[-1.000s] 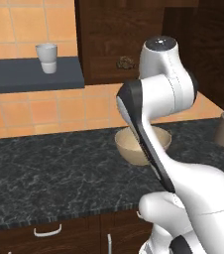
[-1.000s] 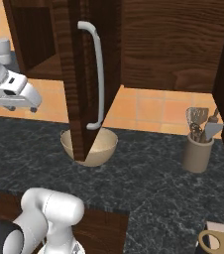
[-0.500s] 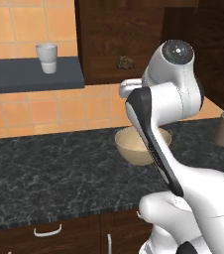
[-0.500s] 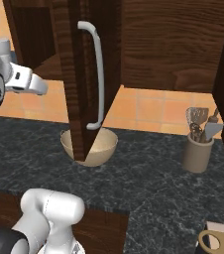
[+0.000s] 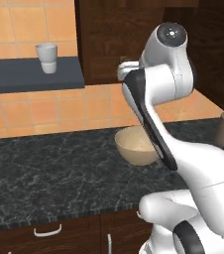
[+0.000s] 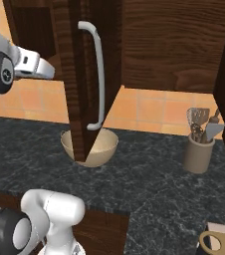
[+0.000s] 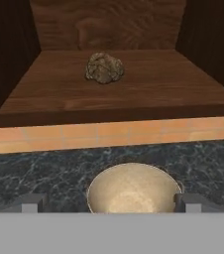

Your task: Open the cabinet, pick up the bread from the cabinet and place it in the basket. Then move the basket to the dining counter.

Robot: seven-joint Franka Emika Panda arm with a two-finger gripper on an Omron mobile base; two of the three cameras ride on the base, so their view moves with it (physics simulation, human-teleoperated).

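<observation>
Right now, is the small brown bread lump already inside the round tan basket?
No, the small brown bread lump sits on the cabinet's wooden shelf, above the round tan basket.

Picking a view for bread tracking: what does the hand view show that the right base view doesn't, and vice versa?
Hand view alone: the bread on the open cabinet's floor, and the gripper with jaws wide apart, holding nothing. Right base view alone: the cabinet door swung open edge-on with its silver handle, and the utensil holder. Both: the basket on the black counter below the cabinet.
</observation>
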